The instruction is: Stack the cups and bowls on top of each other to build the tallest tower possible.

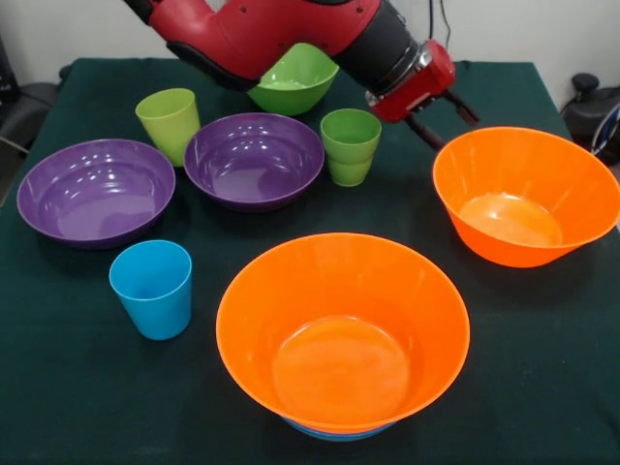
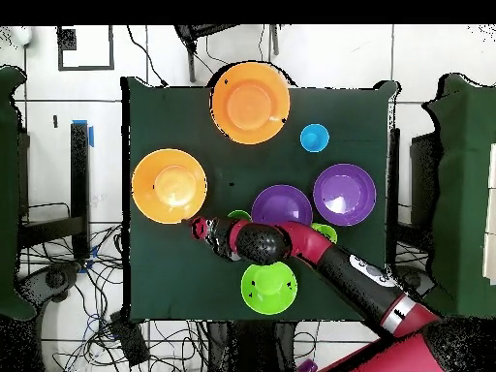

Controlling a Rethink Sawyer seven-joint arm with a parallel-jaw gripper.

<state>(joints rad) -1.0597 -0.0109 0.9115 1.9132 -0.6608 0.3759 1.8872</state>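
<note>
My gripper (image 1: 447, 121) hangs just behind the far-left rim of the right-hand big orange bowl (image 1: 528, 194), open and empty; from overhead it (image 2: 197, 229) sits beside that bowl (image 2: 170, 185). The other orange bowl (image 1: 339, 329) rests in a blue bowl (image 1: 334, 433) whose edge peeks out below. Two purple bowls (image 1: 95, 191) (image 1: 254, 158), a green bowl (image 1: 294, 79) behind the arm, a yellow-green cup (image 1: 169, 124), a ridged green cup (image 1: 350, 145) and a sky blue cup (image 1: 152, 288) stand apart. The small red bowl is hidden.
The red arm (image 1: 291, 34) reaches in from the top left, above the green bowl. The dark green tablecloth (image 1: 542, 387) covers the table. From overhead, the arm (image 2: 329, 257) crosses between the purple bowl (image 2: 282, 206) and the green bowl (image 2: 268, 287).
</note>
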